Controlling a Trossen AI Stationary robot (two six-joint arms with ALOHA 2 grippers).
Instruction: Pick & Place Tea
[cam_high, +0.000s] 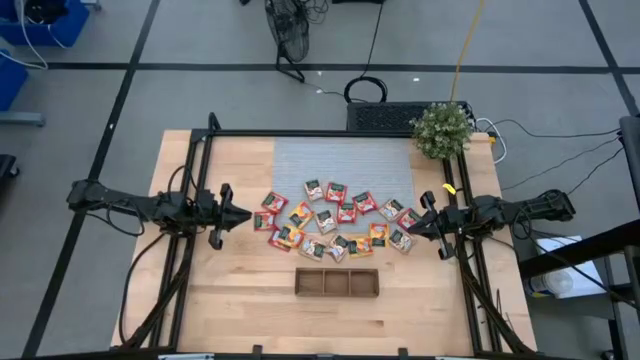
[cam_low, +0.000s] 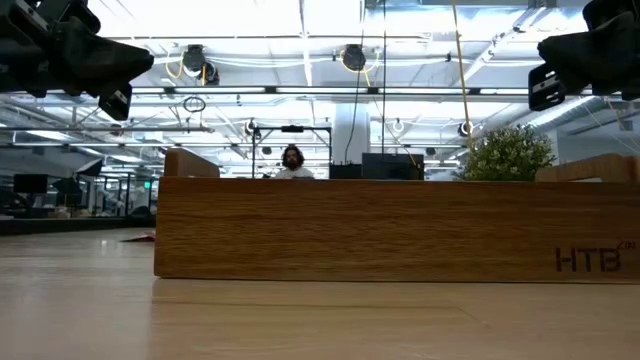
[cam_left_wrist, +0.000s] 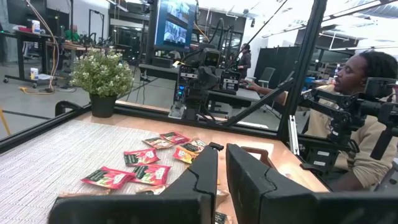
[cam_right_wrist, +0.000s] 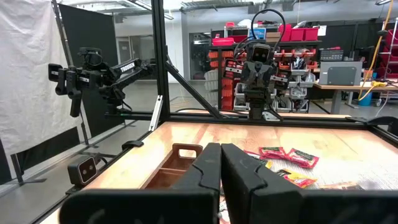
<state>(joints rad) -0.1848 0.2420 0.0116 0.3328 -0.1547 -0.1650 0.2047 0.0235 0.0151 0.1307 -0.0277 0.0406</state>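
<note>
The tea packets are small flat squares, red, orange-yellow and pale grey, lying scattered in an arc on the table's middle; some rest on the grey mat. They also show in the left wrist view and the right wrist view. My left gripper hovers just left of the pile, shut and holding nothing. My right gripper hovers just right of the pile, also shut and holding nothing. In the low view both arms hang high at the upper corners, left and right.
A long brown wooden tray with three compartments sits near the table's near edge, below the packets. A potted plant stands at the far right corner. Black frame rails run along both sides. A person sits beyond the table.
</note>
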